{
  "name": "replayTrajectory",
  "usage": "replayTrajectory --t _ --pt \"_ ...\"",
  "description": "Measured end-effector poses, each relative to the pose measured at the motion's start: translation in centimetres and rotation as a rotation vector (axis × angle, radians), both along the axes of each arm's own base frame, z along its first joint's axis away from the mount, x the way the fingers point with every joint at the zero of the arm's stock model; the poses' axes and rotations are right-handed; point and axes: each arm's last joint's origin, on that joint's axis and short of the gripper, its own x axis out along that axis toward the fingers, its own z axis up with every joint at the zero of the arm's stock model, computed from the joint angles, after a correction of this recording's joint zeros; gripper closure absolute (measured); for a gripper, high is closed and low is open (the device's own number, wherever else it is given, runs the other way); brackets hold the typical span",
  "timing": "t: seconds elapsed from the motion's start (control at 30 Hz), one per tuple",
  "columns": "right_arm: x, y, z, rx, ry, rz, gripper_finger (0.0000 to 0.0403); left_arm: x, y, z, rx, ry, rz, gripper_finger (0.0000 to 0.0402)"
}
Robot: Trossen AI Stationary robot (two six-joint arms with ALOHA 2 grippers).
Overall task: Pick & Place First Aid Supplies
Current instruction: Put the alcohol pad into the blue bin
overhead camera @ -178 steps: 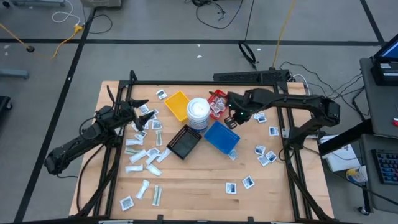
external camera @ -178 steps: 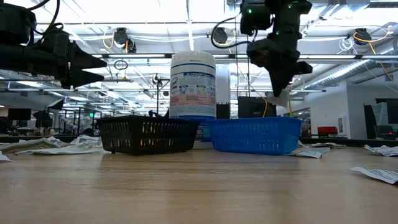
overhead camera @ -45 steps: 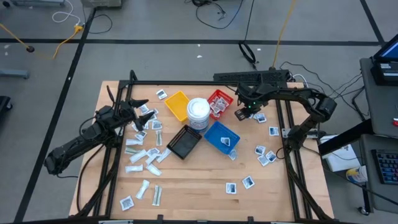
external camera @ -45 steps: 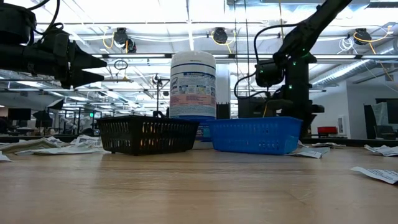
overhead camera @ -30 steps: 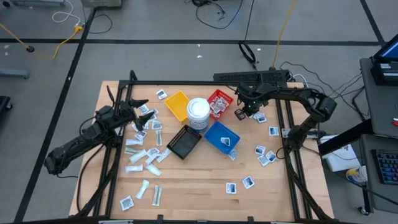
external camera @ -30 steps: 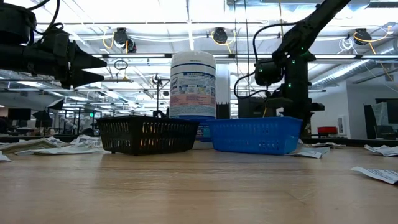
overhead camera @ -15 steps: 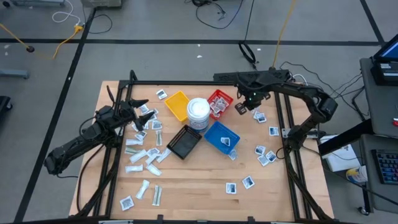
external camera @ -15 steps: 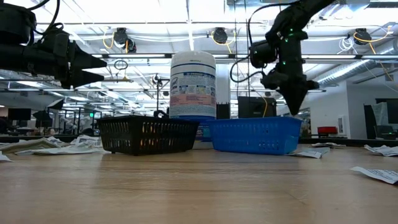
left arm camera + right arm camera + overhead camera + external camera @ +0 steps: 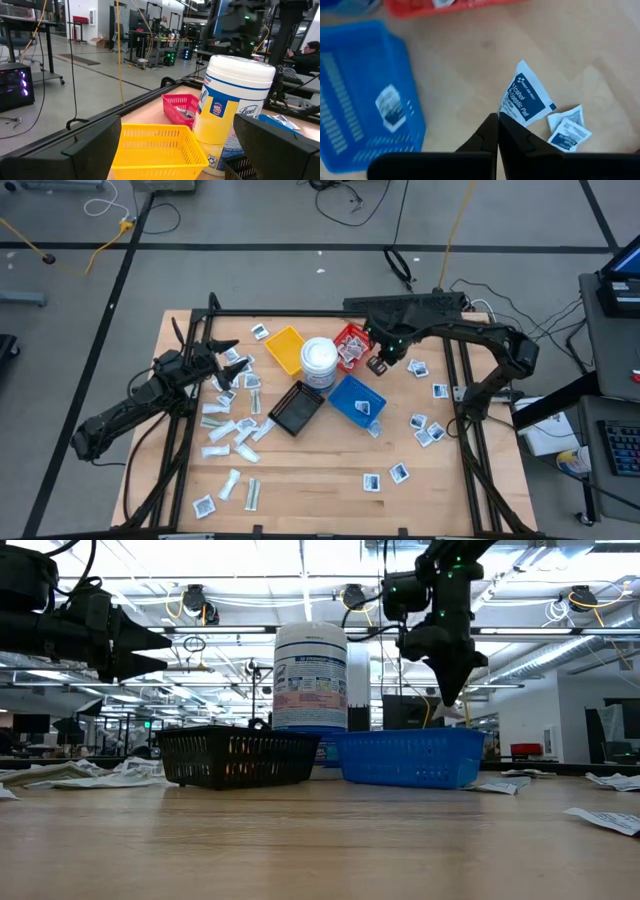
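Right gripper (image 9: 498, 119) is clamped on one corner of a white packet with blue print (image 9: 526, 98), holding it off the table beside the red tray (image 9: 352, 345) and just past the blue tray (image 9: 357, 401), which has one packet in it (image 9: 390, 106). Left gripper (image 9: 232, 347) hangs with fingers spread wide and empty over the left side of the table (image 9: 310, 480), near the yellow tray (image 9: 285, 349). The other first aid supplies (image 9: 232, 432) lie scattered on the wood at both sides, or in a pile in the red tray.
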Motion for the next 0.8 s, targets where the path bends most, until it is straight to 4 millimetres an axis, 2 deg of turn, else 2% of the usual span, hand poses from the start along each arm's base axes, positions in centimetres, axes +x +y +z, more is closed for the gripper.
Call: replayTrajectory --t 0.5,0.7,0.8 --pt "2.4 8.2 0.0 0.003 -0.007 0.275 0.0403 0.0 0.0 0.0 0.0 0.0 0.0 0.0009" --pt "2.9 9.5 -0.1 0.01 -0.039 0.324 0.0403 0.0 0.0 0.0 0.0 0.0 0.0 0.0009" --pt "3.9 9.9 -0.8 0.024 -0.023 0.341 0.0403 0.0 0.0 0.0 0.0 0.0 0.0 0.0009"
